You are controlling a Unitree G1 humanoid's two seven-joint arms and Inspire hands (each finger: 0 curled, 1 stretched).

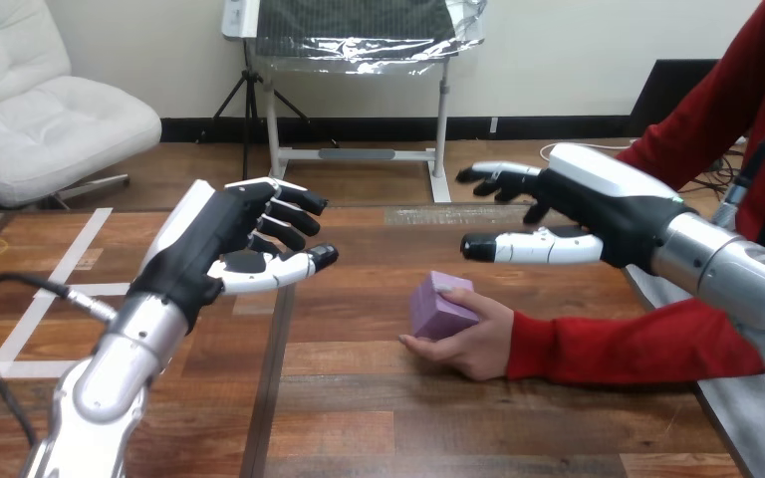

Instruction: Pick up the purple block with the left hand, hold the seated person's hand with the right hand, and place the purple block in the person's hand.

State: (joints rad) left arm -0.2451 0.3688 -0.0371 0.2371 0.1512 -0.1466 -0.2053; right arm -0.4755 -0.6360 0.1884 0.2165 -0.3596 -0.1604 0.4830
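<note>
The purple block (441, 306) lies in the person's hand (470, 341), which rests on its side on the wooden table (359, 398) with its fingers curled round the block. The red sleeve runs off to the right. My left hand (234, 244) hovers left of the block, apart from it, with fingers loosely bent and nothing in them. Above and to the right of the block floats my right hand (568, 214), fingers stretched out leftward, thumb below them, clear of the person's hand.
White tape lines (60, 269) mark the left part of the table. The table's right edge (677, 339) runs under the person's forearm. Bare wood stretches in front of the person's hand.
</note>
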